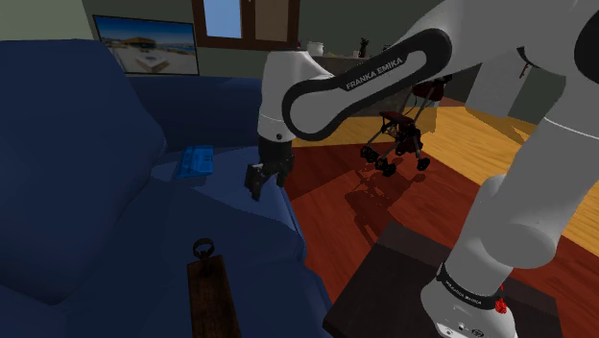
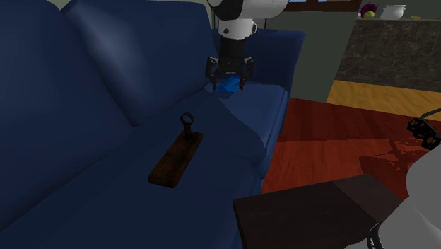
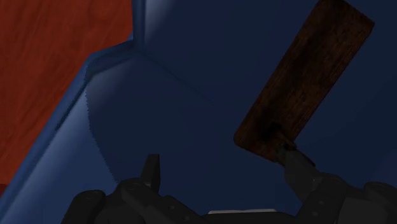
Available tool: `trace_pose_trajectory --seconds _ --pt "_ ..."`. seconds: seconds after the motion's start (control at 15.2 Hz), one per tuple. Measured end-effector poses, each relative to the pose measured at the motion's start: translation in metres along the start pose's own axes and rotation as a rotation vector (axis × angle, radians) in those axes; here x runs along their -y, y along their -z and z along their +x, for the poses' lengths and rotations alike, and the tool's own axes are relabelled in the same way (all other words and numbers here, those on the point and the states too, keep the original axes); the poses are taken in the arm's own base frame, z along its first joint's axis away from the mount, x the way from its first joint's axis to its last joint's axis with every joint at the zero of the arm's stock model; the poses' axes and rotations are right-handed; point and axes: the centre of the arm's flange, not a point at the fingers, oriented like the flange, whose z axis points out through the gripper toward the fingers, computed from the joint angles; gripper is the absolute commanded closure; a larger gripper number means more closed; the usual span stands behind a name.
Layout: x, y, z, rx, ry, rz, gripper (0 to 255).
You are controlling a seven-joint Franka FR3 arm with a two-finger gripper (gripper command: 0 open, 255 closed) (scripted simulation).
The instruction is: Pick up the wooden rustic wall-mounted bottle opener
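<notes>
Nearest in the shoulder view is the dark box stand (image 1: 379, 283), set on a red-brown plank floor (image 1: 384, 197) close against the front of a deep blue sofa (image 1: 86, 192). The bottle opener (image 1: 212, 293) lies flat on the sofa's seat cushion: a dark wooden board with a black metal ring at one end, that ring end pointing toward the far armrest. Farther along the seat a small bright blue thing (image 1: 195, 161) rests near the backrest. To the right of the sofa, a dark wheeled walker (image 1: 398, 144) stands on the floor. Behind it are a framed picture (image 1: 146, 43) on the green wall and a window (image 1: 240, 19). In the second exterior view a stone-faced counter (image 2: 396, 53) carries a white pot (image 2: 393, 11).

The arm rises from the stand, bends high, and drops its forearm toward the shoulder view's left. The gripper (image 1: 259, 188) points down above the cushion near the seat's front edge, between the opener and the blue thing and clear of both. Its fingers (image 3: 151, 168) are spread, with nothing between them; in the wrist view the board (image 3: 305, 79) lies on the cushion off to one side of them.
</notes>
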Motion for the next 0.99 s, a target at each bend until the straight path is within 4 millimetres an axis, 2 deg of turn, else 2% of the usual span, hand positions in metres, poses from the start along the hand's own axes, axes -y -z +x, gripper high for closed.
trace_pose_trajectory --seconds 0.26,0.59,0.99 --pt "0.033 -0.033 0.017 0.003 0.013 0.008 0" --pt "0.074 -0.078 0.052 0.006 0.030 0.018 0" --pt "0.124 -0.127 0.085 0.011 0.050 0.029 0"
